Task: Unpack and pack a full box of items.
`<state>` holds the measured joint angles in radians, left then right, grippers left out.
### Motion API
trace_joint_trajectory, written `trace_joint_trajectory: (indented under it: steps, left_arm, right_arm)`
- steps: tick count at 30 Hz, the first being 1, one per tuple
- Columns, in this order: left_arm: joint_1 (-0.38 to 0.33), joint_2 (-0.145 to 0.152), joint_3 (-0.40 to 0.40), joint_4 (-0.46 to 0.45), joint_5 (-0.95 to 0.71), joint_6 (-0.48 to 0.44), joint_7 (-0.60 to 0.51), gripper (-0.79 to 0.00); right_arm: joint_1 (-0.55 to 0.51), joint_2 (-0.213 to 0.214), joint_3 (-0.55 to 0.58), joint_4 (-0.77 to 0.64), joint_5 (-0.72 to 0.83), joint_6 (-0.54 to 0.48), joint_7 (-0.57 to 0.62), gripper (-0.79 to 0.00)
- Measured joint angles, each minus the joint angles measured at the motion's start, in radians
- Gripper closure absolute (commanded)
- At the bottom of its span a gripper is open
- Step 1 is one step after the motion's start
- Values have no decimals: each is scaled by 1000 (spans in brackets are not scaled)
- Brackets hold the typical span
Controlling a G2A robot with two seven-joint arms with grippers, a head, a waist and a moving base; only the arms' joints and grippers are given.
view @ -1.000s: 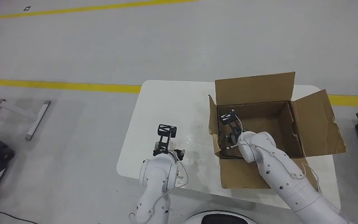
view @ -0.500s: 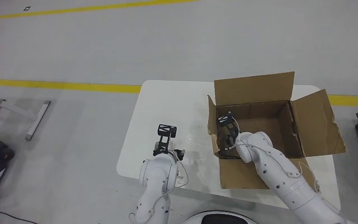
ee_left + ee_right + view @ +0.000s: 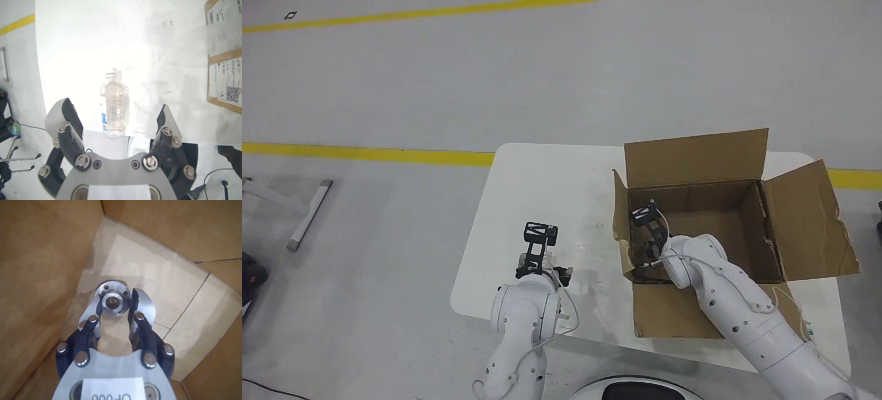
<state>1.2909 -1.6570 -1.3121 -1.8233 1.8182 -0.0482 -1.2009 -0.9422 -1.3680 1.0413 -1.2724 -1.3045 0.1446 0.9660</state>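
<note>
One metal flange (image 3: 113,291) lies flat in a corner of the box (image 3: 37,275), clamped at its rim by the right gripper (image 3: 116,300) directly above; the left gripper (image 3: 115,108) hangs open.

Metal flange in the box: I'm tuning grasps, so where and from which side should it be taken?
Pinch the outer rim of the metal flange across its width, from above: it lies flat, bore up, close to the cardboard box wall.
</note>
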Motion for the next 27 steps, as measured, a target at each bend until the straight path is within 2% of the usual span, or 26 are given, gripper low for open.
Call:
trace_joint_trajectory:
  steps: [12,14,16,17,18,19,27]
  left_arm:
    - [0,0,0,0,0,0,0,-785]
    - [0,0,0,0,0,0,0,-785]
    - [0,0,0,0,0,0,0,-785]
    - [0,0,0,0,0,0,0,-785]
    - [0,0,0,0,0,0,0,-785]
    - [0,0,0,0,0,0,0,-785]
    - [0,0,0,0,0,0,0,-785]
  right_arm:
    - [6,-8,1,24,2,-4,-5,-296]
    - [7,-10,2,26,2,-4,-5,-246]
    - [8,-11,2,28,1,-3,-5,-123]
    - [8,-11,3,28,-1,-2,-5,-102]
    - [7,-11,4,28,-2,-2,-5,-22]
    - [7,-11,6,27,-3,-1,-5,0]
    - [-16,-6,42,-26,-20,13,1,0]
